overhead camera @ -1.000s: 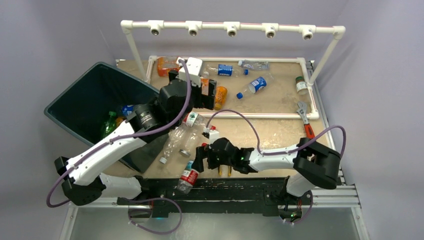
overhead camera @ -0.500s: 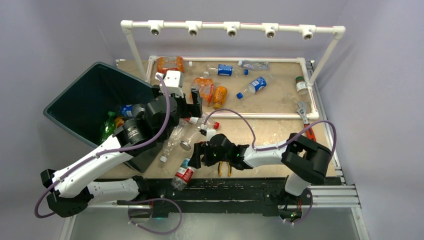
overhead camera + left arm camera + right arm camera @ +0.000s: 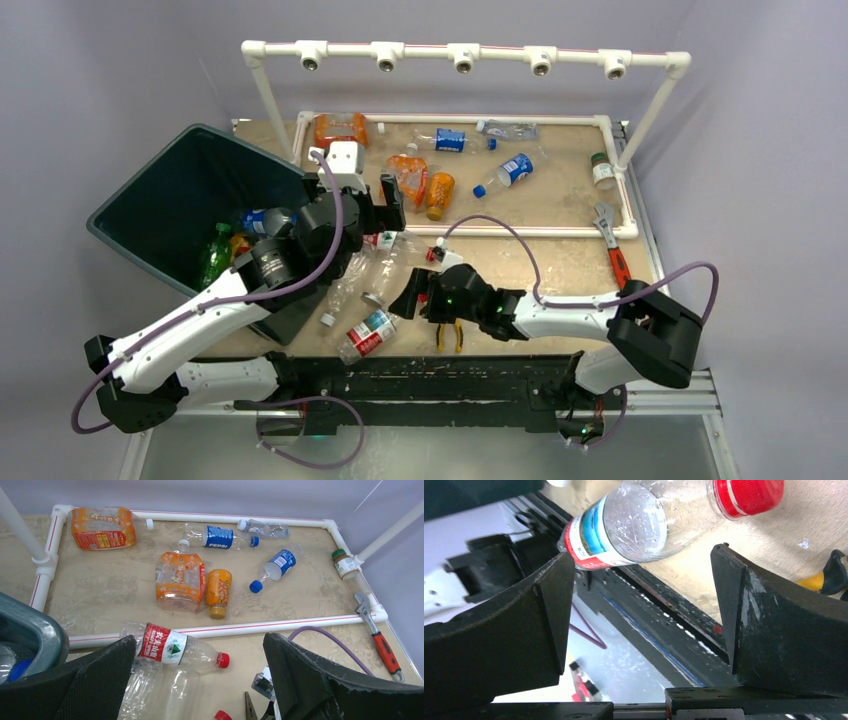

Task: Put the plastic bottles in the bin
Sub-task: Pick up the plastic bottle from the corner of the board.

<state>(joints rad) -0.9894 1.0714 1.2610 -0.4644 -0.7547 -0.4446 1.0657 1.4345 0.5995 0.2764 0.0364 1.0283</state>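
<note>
Bin sits at table's left, mouth angled toward the arms for easy drops; green bottle already inside. Left gripper hovers, fingers wide apart, over a clear red-label bottle beside the PVC rail, not yet lined up to grab. Right gripper is spread and empty, framing a red-capped bottle at the near edge; contact unclear.

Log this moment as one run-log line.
left gripper open, empty | right gripper open, clear red-capped plastic bottle lying ahead of jaws | dark rectangular plastic bin holds green bottle
</note>
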